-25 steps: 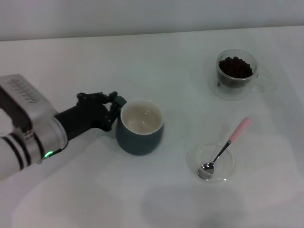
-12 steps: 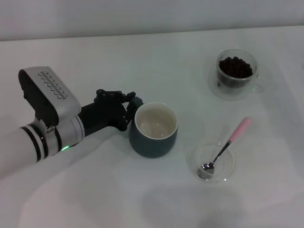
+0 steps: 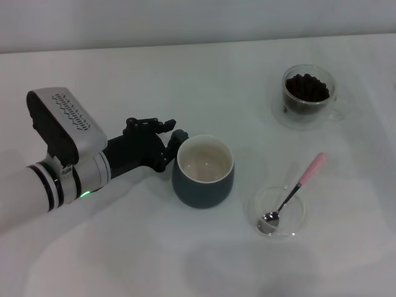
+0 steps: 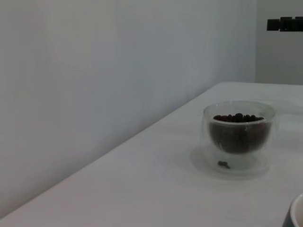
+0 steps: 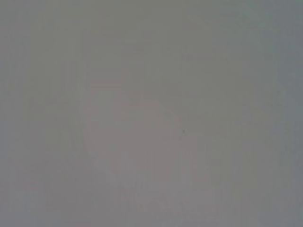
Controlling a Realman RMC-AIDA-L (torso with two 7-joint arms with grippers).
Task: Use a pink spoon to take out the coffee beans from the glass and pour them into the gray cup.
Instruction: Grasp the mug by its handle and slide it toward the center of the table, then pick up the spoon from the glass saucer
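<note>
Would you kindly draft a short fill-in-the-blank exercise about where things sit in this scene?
1. The coffee beans fill the ____, which stands on a clear saucer.
2. The pink spoon lies with its metal bowl resting in a clear ____.
3. The left gripper is at the handle side of the gray cup, whose cream inside holds ____ beans.
4. The ____ gripper shows in no view.

Missing words: glass; saucer; no; right

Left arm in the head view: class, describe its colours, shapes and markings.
The left arm has a white, rounded forearm with black rings and a small green light near the wrist. A white boxy module with a dotted black face sits on top. The left gripper is black, with jointed linkage fingers.
</note>
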